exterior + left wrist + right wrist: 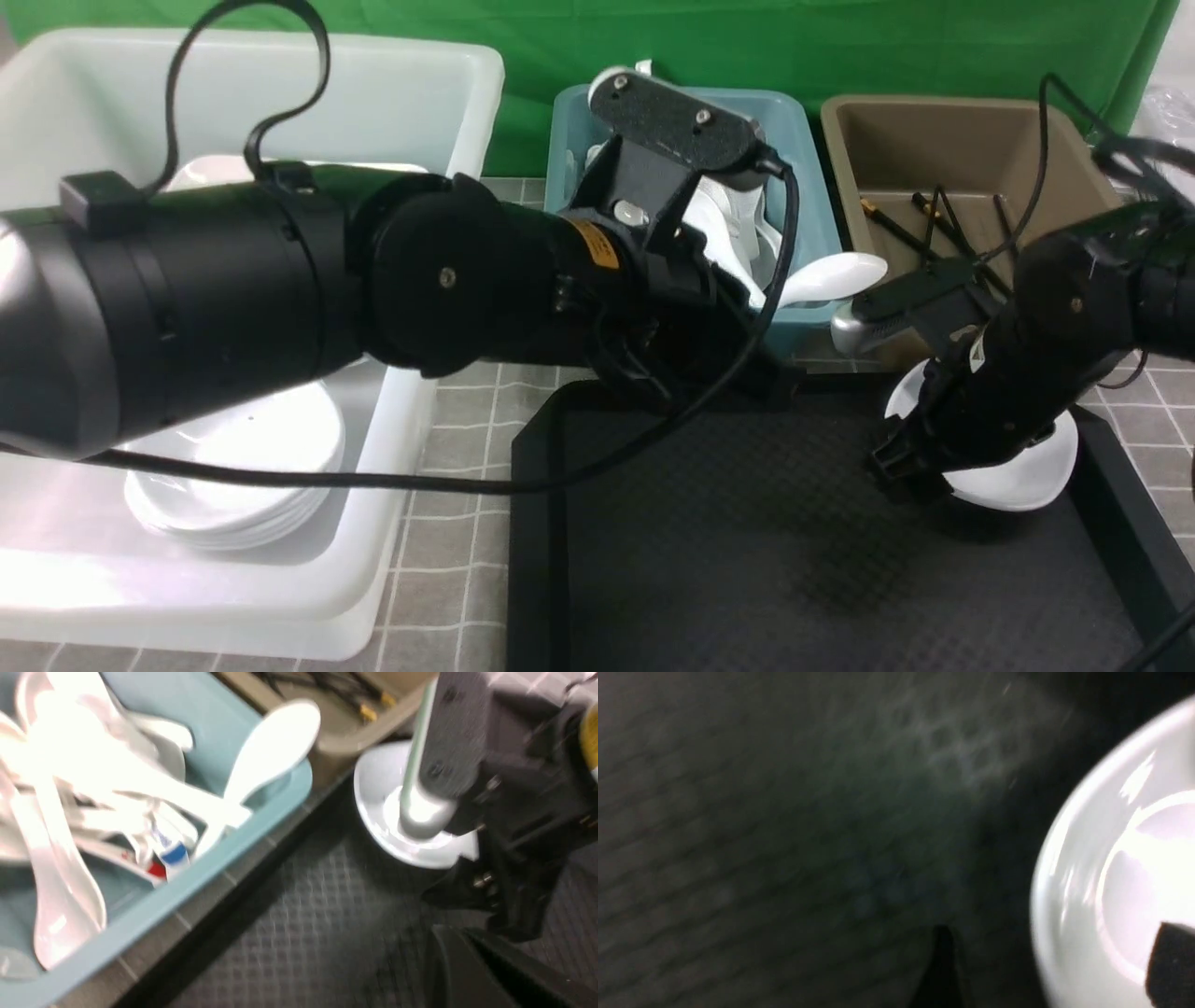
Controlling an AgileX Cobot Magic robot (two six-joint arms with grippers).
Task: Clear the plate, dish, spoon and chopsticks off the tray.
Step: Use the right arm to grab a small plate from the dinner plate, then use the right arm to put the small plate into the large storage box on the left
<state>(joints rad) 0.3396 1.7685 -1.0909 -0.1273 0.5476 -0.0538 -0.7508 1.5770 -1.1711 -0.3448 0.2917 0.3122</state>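
Dish (1018, 481) in the tray's (747, 523) far right corner; right gripper (1057, 970) directly over it, jaws parted astride its rim. Left gripper (451, 956), closed, lies farther off at the tray's far edge.

The black textured tray (747, 541) lies mostly bare. A small deep white dish (1027, 476) sits upright at its far right corner. The white spoon (831, 275) rests across the teal tub's (565, 159) rim, its bowl overhanging. Black chopsticks (896, 226) lie in the brown tub (934, 140).
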